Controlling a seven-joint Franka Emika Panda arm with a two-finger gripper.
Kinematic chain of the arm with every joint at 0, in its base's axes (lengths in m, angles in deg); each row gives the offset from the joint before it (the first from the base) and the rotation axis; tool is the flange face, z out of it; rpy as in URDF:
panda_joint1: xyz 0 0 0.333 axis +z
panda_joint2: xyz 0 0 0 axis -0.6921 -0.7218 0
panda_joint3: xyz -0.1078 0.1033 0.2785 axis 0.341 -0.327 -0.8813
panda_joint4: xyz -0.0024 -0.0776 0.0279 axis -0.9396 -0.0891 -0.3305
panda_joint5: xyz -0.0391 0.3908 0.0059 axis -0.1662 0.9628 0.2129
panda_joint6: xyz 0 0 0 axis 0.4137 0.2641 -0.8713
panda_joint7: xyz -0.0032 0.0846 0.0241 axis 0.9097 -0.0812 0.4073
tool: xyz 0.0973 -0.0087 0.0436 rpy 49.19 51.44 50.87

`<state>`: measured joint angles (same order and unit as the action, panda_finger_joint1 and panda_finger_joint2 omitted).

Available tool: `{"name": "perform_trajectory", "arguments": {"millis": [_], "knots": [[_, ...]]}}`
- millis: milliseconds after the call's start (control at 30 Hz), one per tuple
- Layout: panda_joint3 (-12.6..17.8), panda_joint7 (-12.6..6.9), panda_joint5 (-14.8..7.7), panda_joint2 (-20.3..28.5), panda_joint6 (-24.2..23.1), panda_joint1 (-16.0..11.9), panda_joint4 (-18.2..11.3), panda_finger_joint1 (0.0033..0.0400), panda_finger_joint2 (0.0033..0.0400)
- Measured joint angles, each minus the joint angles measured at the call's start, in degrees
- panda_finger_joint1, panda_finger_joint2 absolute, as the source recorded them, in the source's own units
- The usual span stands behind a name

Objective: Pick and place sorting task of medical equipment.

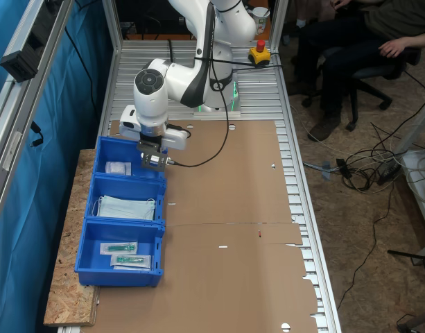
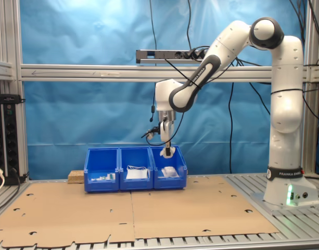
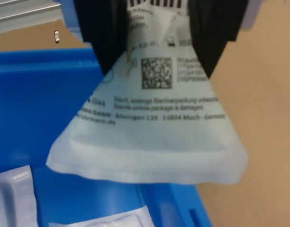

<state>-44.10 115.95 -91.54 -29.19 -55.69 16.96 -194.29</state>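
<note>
Hanging above the end bin (image 1: 122, 156) of a row of three blue bins, the gripper (image 1: 154, 161) pinches a white packet (image 3: 149, 127) between its black fingers (image 3: 103, 33). In the wrist view the jaws press on the packet's upper part, and the rest fans out below them, showing dark print and a square code. The packet is clear of the bin floor, hovering over the bin's wall nearest the cardboard sheet (image 1: 226, 208).

In the second exterior view the gripper (image 2: 167, 151) sits just above the bin (image 2: 169, 167) at the second exterior view's right end of the row, with the packet (image 2: 168, 152) a small white shape at its tip. Another white packet (image 1: 118, 167) already lies inside that bin. The middle bin (image 1: 126, 201) holds pale blue face masks (image 1: 126, 207), and the third bin (image 1: 122, 253) holds green-tipped items in clear sleeves (image 1: 125, 254).

The bins stand on the counter (image 1: 295, 173), along the brown cardboard sheet's edge, partly on a chipboard slab (image 1: 66, 291). A red-topped button box (image 1: 259, 53) sits near the arm's base. A seated person (image 1: 365, 35) shows at the first exterior view's upper right corner.
</note>
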Motion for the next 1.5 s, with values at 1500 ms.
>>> {"name": "perform_trajectory", "arguments": {"millis": [1500], "knots": [[6.06, 0.00, 0.00, -3.73, -0.75, -0.80, 4.39, 0.0089, 0.0089]]}}
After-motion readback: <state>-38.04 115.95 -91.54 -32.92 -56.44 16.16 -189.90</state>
